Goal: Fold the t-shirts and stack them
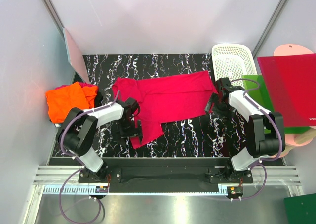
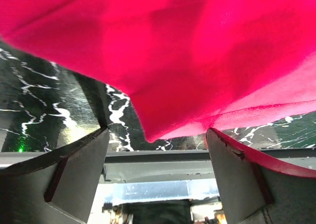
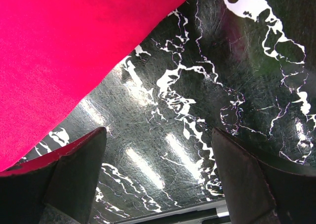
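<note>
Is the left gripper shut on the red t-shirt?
No, the left gripper stands open, its fingers apart, a corner of the red t-shirt loose between them.

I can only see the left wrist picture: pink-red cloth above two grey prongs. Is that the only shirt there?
Observer: No. The top view shows an orange t-shirt bunched up at the far left, apart from the red t-shirt.
Operator: Is the other arm holding the red one?
Observer: No. The right gripper is open over bare table, with the shirt's edge off to one side.
</note>
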{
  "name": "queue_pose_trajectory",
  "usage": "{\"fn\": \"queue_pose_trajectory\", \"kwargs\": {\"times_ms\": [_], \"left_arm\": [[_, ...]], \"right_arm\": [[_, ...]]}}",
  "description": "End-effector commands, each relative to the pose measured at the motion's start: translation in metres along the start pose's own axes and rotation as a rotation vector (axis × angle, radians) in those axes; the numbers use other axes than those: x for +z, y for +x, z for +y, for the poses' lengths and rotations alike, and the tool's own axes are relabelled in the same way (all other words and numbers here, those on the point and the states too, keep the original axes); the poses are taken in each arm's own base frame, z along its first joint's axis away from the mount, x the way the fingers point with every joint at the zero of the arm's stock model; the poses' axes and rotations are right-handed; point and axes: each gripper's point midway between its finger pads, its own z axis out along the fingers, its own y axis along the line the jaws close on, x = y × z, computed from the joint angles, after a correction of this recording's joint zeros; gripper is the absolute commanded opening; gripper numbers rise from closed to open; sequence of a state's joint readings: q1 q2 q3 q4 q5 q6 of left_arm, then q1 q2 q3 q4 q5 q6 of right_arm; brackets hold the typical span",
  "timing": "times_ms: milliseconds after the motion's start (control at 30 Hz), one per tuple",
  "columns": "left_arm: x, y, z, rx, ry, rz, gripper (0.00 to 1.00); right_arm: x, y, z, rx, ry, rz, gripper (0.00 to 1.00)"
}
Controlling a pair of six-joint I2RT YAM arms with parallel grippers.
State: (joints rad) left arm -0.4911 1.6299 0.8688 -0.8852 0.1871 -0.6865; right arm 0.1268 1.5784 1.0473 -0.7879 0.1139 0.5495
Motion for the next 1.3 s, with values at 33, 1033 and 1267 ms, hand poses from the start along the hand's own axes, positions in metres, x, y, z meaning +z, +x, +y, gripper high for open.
{"fn": "queue_pose_trajectory", "kwargs": {"times_ms": [33, 1033, 1267], "left_arm": [[0.025, -0.018, -0.019, 0.041, 0.032, -0.039, 0.77], [-0.005, -0.025, 0.04, -0.096, -0.026, -0.119, 0.0], [-0.01, -0.024, 0.057, -0.153, -0.036, -0.138, 0.0]], "right_arm": [[-0.006, -0.018, 0.007, -0.001, -0.02, -0.05, 0.95], [0.025, -0.019, -0.013, 0.144, 0.073, 0.032, 0.96], [0.04, -0.025, -0.006, 0.169, 0.079, 0.039, 0.94]]}}
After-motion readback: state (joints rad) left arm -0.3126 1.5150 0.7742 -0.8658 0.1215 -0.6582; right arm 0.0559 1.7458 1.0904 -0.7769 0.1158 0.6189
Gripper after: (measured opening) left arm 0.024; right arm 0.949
